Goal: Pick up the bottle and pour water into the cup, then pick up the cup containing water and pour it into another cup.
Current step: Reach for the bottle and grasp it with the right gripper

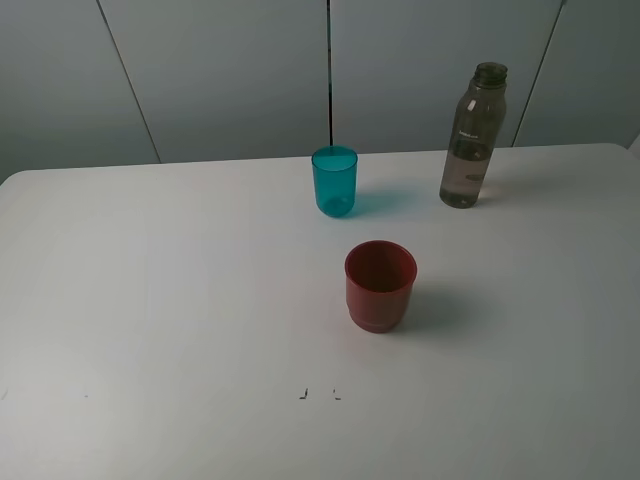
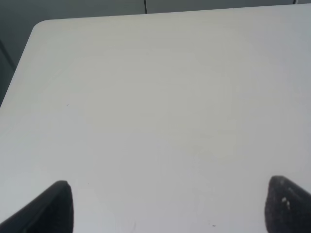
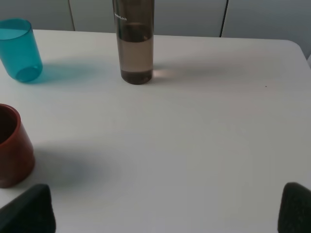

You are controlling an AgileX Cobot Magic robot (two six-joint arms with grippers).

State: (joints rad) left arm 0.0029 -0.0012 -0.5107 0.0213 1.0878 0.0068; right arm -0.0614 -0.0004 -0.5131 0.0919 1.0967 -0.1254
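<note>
The bottle (image 1: 472,137) (image 3: 134,41), tall and smoky grey-brown with no cap, stands upright at the back right of the white table (image 1: 150,300), partly filled with water. The cup (image 1: 334,181) (image 3: 20,49), a slim teal tumbler, stands upright at the back centre. Another cup (image 1: 380,285) (image 3: 12,150), wide and dark red, stands nearer the front. My right gripper (image 3: 165,211) is open, well short of the bottle, with the red cup off to one side. My left gripper (image 2: 172,204) is open over bare table. Neither arm shows in the exterior high view.
Grey wall panels (image 1: 230,70) rise behind the table's back edge. The table's rounded back left corner (image 2: 41,24) shows in the left wrist view. Two small dark marks (image 1: 318,394) sit near the front centre.
</note>
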